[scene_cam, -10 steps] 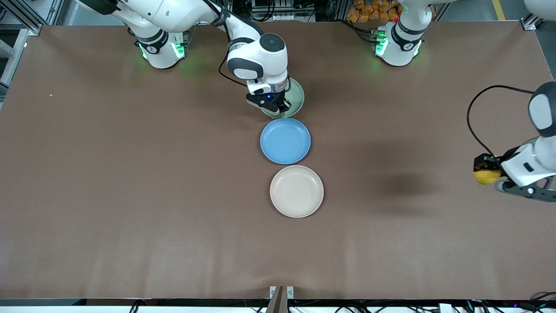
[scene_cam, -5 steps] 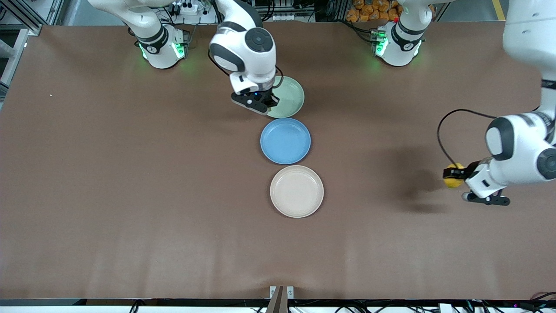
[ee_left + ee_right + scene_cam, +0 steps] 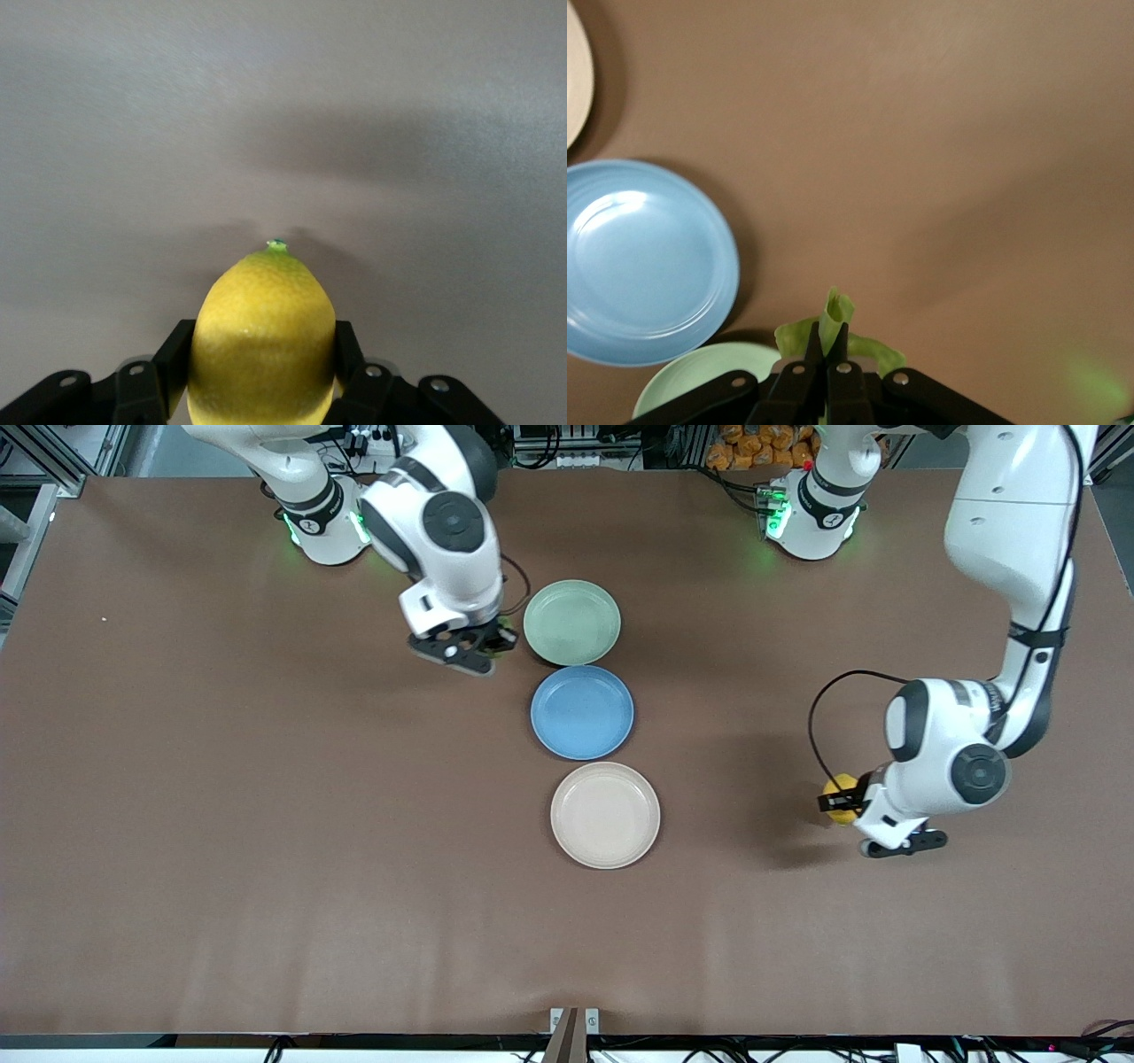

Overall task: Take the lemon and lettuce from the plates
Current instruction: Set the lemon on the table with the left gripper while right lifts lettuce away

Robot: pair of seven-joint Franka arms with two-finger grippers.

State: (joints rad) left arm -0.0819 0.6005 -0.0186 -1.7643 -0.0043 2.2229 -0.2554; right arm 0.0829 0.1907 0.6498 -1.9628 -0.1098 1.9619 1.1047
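Note:
My left gripper [image 3: 840, 804] is shut on the lemon [image 3: 838, 787], low over bare table between the beige plate [image 3: 605, 815] and the left arm's end. In the left wrist view the yellow lemon [image 3: 261, 328] sits between the black fingers [image 3: 174, 354], green tip pointing away. My right gripper [image 3: 478, 646] hangs over the table beside the pale green plate [image 3: 571, 622], toward the right arm's end. It is shut on the lettuce [image 3: 837, 310], a light green leaf sticking out past the closed fingertips [image 3: 815, 341]. All three plates are empty.
An empty blue plate [image 3: 582, 712] lies between the green and beige plates, all three in a row down the table's middle. The right wrist view shows the blue plate [image 3: 642, 261] and part of the green plate [image 3: 700, 381]. Brown table surface surrounds them.
The right gripper has moved off the green plate toward the right arm's end, carrying the lettuce. The left gripper has swung in from the table's edge toward the plates with the lemon.

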